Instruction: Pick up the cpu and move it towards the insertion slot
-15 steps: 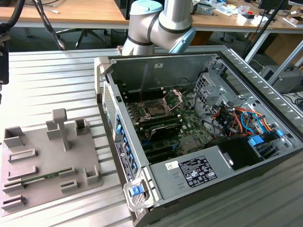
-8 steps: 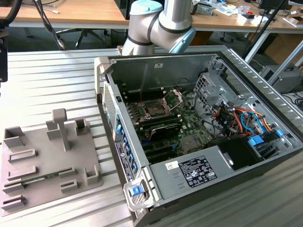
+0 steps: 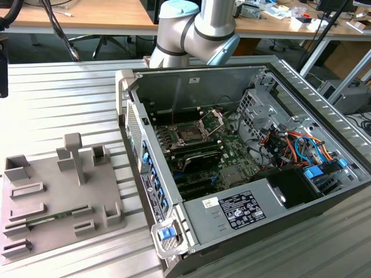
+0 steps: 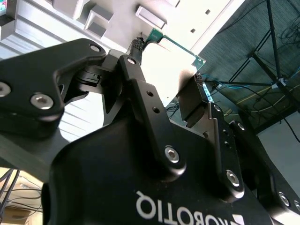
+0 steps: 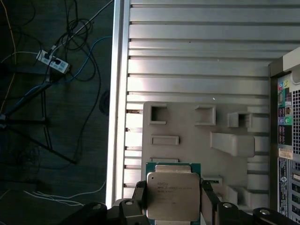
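The cpu (image 5: 172, 194), a small square chip with a silvery metal top and a green rim, sits clamped between my gripper (image 5: 173, 199) fingers (image 5: 140, 199), lifted well above the grey plastic tray (image 5: 187, 124). In the second wrist view the cpu (image 4: 168, 65) shows as a bright plate with a green edge, and the black fingers (image 4: 136, 65) of the gripper (image 4: 168, 82) press on its two sides. The insertion slot (image 3: 191, 132), a dark square socket with its shiny metal frame hinged up, lies on the green board inside the open computer case (image 3: 324, 104).
The grey tray (image 3: 58, 197) lies on the ribbed metal table at the exterior view's left, with a thin green memory stick (image 3: 55, 217) in it. The arm (image 3: 197, 29) rises behind the case. Cables and a power strip (image 5: 54, 63) lie on the floor beyond the table's edge.
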Controlling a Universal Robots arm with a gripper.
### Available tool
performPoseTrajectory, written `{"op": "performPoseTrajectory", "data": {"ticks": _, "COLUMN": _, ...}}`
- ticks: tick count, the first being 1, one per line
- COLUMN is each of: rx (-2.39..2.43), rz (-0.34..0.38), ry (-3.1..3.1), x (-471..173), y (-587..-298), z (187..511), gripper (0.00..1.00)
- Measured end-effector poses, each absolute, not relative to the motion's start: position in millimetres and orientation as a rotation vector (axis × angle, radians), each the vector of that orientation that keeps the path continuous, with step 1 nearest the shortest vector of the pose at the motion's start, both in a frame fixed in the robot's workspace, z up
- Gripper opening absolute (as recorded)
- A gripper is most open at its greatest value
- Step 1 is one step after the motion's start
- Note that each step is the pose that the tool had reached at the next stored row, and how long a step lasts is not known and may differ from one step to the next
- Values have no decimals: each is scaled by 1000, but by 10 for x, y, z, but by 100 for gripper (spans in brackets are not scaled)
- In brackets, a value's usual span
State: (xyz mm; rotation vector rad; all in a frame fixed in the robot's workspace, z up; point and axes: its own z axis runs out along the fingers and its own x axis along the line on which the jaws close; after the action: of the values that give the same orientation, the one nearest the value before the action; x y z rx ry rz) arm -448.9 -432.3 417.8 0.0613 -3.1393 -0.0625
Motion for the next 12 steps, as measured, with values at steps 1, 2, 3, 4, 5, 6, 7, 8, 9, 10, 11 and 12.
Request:
{"op": "performPoseTrajectory", "data": {"ticks": 1, "rx": 61, "rz": -62, "ry": -3139, "x": -4489, "y": -4323, "z": 4184, "gripper": 55}}
{"op": "performPoseTrajectory", "data": {"ticks": 2, "rx": 61, "rz": -63, "ry": -3139, "x": -4489, "y": -4323, "z": 4185, "gripper": 55}}
{"op": "performPoseTrajectory", "data": {"ticks": 3, "rx": 61, "rz": -63, "ry": -3139, "x": -4489, "y": -4323, "z": 4185, "gripper": 55}}
{"op": "performPoseTrajectory", "data": {"ticks": 4, "rx": 61, "rz": -63, "ry": -3139, "x": -4489, "y": -4323, "z": 4186, "gripper": 55}}
{"op": "performPoseTrajectory", "data": {"ticks": 5, "rx": 61, "rz": -63, "ry": -3139, "x": -4489, "y": -4323, "z": 4186, "gripper": 55}}
{"op": "performPoseTrajectory", "data": {"ticks": 6, "rx": 61, "rz": -63, "ry": -3139, "x": -4489, "y": -4323, "z": 4186, "gripper": 55}}
{"op": "performPoseTrajectory", "data": {"ticks": 7, "rx": 61, "rz": -63, "ry": -3139, "x": -4489, "y": -4323, "z": 4186, "gripper": 55}}
{"op": "performPoseTrajectory", "data": {"ticks": 8, "rx": 61, "rz": -63, "ry": -3139, "x": -4487, "y": -4323, "z": 4186, "gripper": 55}}
{"op": "performPoseTrajectory", "data": {"ticks": 9, "rx": 61, "rz": -63, "ry": -3139, "x": -4484, "y": -4323, "z": 4186, "gripper": 55}}
{"op": "performPoseTrajectory", "data": {"ticks": 10, "rx": 61, "rz": -63, "ry": -3139, "x": -4478, "y": -4323, "z": 4186, "gripper": 55}}
{"op": "performPoseTrajectory", "data": {"ticks": 11, "rx": 62, "rz": -63, "ry": -3139, "x": -4471, "y": -4324, "z": 4187, "gripper": 55}}
{"op": "performPoseTrajectory", "data": {"ticks": 12, "rx": 62, "rz": -63, "ry": -3139, "x": -4465, "y": -4324, "z": 4186, "gripper": 55}}
